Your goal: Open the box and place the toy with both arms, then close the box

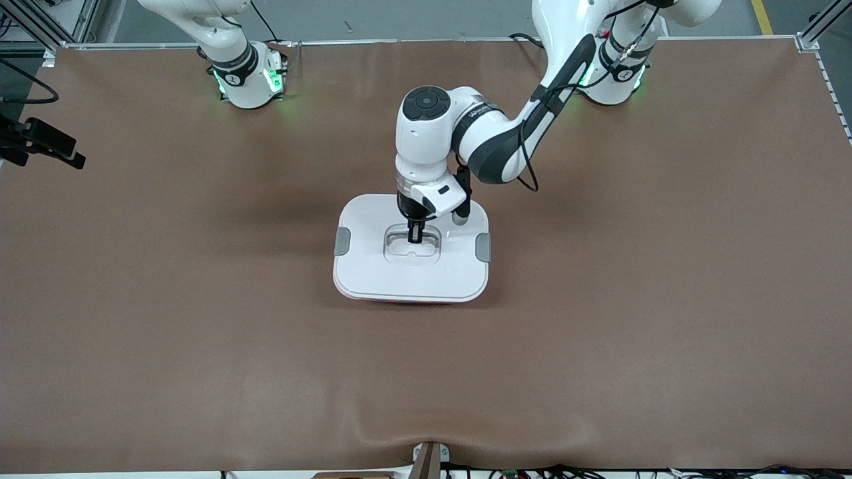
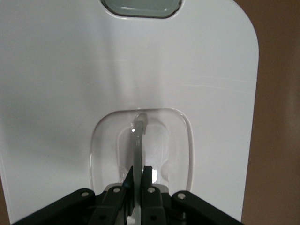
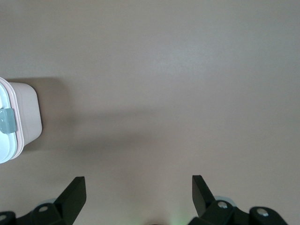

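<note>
- Right now the left gripper (image 1: 415, 237) is down in the recess at the centre of the lid (image 1: 373, 266), fingers pinched narrow on the clear handle (image 2: 139, 136) — the left wrist view shows the thin bar running straight between them.
- And the box (image 1: 411, 247) sits mid-table, right under the left gripper, with bare brown table (image 1: 200, 319) all around it.
- Looks: a flat white lid with rounded corners, a grey clip (image 1: 342, 241) toward the right arm's end and a second clip (image 1: 483, 247) toward the left arm's end, and a sliver of pink tub peeping out under the edge nearest the front camera.
- Handling, as I read it: thin, stiff, glossy plastic, likely light, so the lid could slip or tilt if lifted off-centre; that slim centre handle looks like the sensible hold.
- Both clips appear to lie flat against the sides, though I can't tell whether they are latched.
- Off to one side, the right gripper (image 3: 139, 187) waits, spread wide over bare table, with just a corner of the tub showing in the right wrist view.
- No toy anywhere in these views.
</note>
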Motion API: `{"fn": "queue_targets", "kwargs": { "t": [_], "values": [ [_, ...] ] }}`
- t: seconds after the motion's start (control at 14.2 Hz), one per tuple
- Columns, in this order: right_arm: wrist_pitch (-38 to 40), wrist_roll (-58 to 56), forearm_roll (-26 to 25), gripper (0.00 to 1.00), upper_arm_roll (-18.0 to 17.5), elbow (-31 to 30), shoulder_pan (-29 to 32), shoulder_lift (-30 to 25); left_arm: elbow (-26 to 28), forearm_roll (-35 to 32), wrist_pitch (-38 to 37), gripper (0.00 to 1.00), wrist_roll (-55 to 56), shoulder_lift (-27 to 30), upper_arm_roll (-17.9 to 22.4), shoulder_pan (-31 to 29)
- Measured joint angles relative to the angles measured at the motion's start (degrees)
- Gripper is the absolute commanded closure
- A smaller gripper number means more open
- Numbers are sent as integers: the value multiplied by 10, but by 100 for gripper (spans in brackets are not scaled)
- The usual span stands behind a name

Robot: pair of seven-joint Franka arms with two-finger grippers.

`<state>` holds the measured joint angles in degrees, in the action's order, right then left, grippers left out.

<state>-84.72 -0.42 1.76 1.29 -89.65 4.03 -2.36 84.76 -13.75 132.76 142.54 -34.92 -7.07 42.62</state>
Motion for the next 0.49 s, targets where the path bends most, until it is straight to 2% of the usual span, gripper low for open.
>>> {"fn": "queue_targets", "kwargs": {
  "t": [0.49],
  "values": [
    [0,0,0,0,-2,1,-16,0,-2,0,-3,100,18,0,0,1]
  ]
}}
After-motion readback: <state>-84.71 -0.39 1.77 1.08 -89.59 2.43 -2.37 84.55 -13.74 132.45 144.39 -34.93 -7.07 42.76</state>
